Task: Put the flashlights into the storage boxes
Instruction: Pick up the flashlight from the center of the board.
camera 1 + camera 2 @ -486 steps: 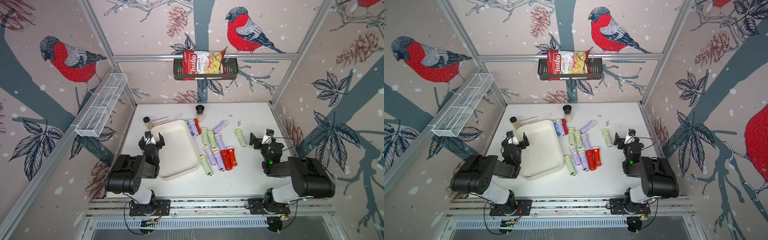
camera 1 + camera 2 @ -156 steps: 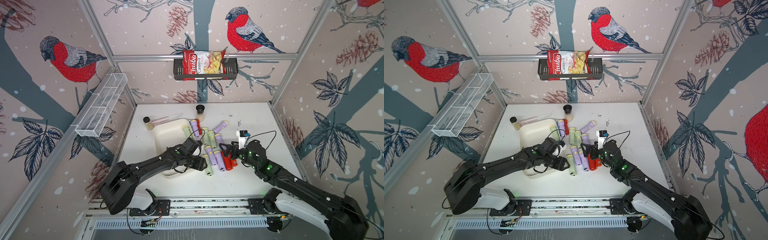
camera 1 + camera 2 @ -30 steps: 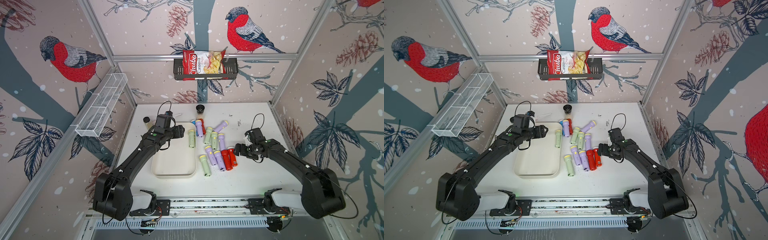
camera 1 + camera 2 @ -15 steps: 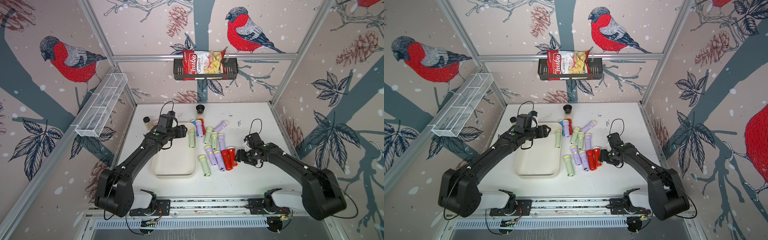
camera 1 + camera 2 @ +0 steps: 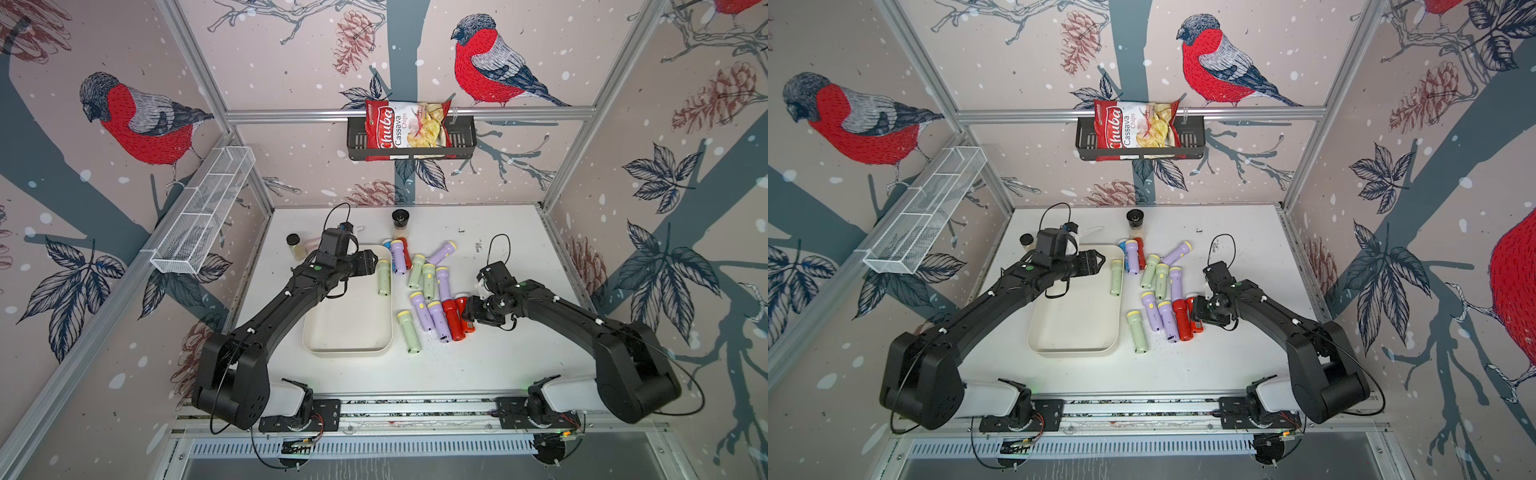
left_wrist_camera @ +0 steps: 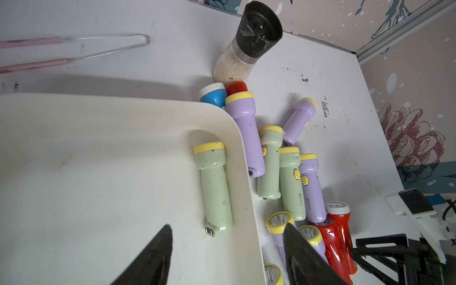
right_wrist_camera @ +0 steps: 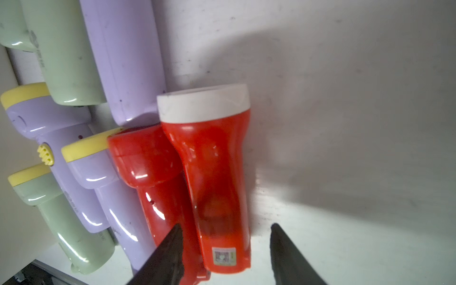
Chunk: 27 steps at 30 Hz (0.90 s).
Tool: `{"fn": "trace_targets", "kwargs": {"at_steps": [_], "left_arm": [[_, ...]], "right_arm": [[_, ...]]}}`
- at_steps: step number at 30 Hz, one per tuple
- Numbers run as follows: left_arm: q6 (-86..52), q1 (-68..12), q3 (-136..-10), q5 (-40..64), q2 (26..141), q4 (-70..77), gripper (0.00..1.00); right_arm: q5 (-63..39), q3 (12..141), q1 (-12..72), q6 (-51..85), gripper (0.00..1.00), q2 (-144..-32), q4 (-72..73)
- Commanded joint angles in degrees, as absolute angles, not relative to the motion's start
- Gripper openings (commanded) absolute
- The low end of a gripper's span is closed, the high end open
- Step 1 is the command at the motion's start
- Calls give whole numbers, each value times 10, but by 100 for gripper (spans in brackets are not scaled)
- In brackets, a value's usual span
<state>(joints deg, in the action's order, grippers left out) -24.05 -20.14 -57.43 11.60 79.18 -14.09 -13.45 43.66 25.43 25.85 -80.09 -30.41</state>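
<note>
Black-capped jar (image 5: 400, 219) beside flashlights (image 5: 428, 281)

A green torch (image 6: 214, 187) lies in the tray (image 6: 98, 118), along its side wall, yellow head toward the corner. The left gripper (image 6: 227, 225) has its jaws apart near the torch's tail (one finger over the tray floor, one beyond the rim). Outside the wall, lilac torches (image 6: 244, 138), more green ones and red torches (image 6: 341, 234) lie crowded together. A blue torch (image 6: 213, 95) sits by a black-capped jar (image 6: 246, 42); pink-handled tongs (image 6: 29, 42) lie apart.
</note>
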Motion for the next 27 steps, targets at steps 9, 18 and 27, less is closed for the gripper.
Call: {"fn": "trace_targets", "kwargs": {"at_steps": [9,18,27], "left_arm": [[-238,-204,-582,115,802,-121,70],[-238,-204,-582,110,803,-122,70],[-242,-205,-583,107,802,-119,70]], "right_arm": [[-86,457,269,258,48,-842,-307],[-59,453,279,255,46,-864,-312],[-40,450,290,252,43,-883,-308]]}}
